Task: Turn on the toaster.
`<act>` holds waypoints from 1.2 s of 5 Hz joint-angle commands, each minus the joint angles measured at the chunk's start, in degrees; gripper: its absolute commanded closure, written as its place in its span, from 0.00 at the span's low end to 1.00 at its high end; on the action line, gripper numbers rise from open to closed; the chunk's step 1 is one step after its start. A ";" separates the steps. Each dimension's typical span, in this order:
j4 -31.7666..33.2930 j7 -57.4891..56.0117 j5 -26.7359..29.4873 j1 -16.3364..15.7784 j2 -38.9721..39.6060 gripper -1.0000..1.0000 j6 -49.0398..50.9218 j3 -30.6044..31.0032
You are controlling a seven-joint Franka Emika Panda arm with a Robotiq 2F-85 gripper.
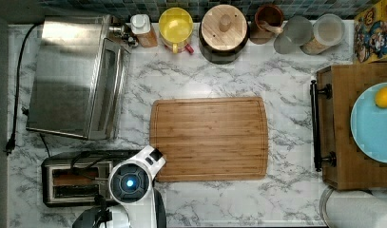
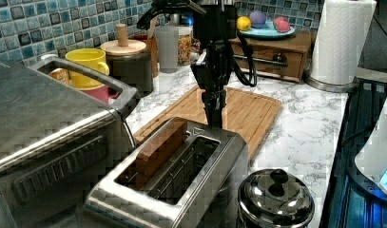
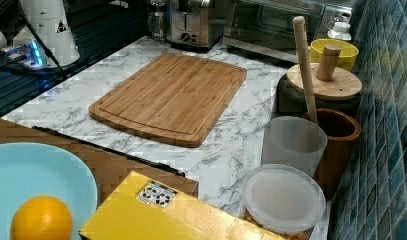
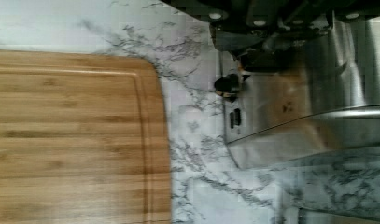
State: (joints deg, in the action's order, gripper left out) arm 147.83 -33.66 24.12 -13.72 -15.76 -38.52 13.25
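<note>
no readable text, labels, brands or numbers on any item

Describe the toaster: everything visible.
The small boxy brushed-steel pop-up toaster stands upright on the white marble counter, beside the large steel toaster oven and near the bamboo cutting board. It has two long top slots; one holds a brown slice. The black pincer sits at its board-side end.

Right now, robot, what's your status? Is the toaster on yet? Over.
Gripper down at the toaster's far end by the cutting board, jaws unreadable. Bread sits high in one slot, lever apparently not pressed. Nothing blocking.
</note>
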 commanded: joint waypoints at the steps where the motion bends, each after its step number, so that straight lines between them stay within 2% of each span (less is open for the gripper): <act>1: -0.21 -3.05 0.03 -3.74 0.54 1.00 3.77 1.88; 3: -0.24 4.24 -5.73 0.21 6.02 1.00 2.94 2.86; 4: -0.06 5.80 -5.71 1.98 6.91 1.00 2.38 1.58; 5: 0.26 5.73 -4.07 3.49 9.45 1.00 0.04 0.27; 6: 1.57 2.19 0.52 2.99 12.13 1.00 -2.88 -1.03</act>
State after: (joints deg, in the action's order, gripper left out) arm 146.71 -31.95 23.00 -13.38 -8.25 -39.39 14.60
